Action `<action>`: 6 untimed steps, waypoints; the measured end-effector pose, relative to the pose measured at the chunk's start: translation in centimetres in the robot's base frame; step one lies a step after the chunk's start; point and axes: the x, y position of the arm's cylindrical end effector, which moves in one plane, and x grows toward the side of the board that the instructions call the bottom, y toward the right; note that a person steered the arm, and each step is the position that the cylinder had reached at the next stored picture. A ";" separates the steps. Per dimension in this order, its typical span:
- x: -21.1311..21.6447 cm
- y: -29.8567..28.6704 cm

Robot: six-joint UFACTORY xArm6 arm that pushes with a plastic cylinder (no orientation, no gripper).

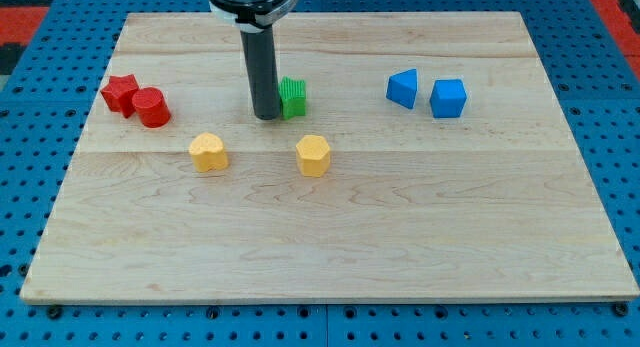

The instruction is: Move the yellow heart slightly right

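Beside green block [294,97], my tip [267,116] stands apart from yellow heart [208,152].

Bright, even light falls from overhead on the board [330,227], without glare. Blocks cast only small soft shadows at their bases. Focus holds sharp to every edge and corner; the board's edges look straight, not bent.

Wooden board [330,247] over blue, seemingly pegboard, surface [30,137].

Lab bench; wooden board [330,237] on blue pegboard [610,107]
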 end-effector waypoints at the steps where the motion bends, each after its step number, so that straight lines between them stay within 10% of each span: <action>1: 0.9 -4.6; 3: 5.8 -9.8; 6: 10.9 1.3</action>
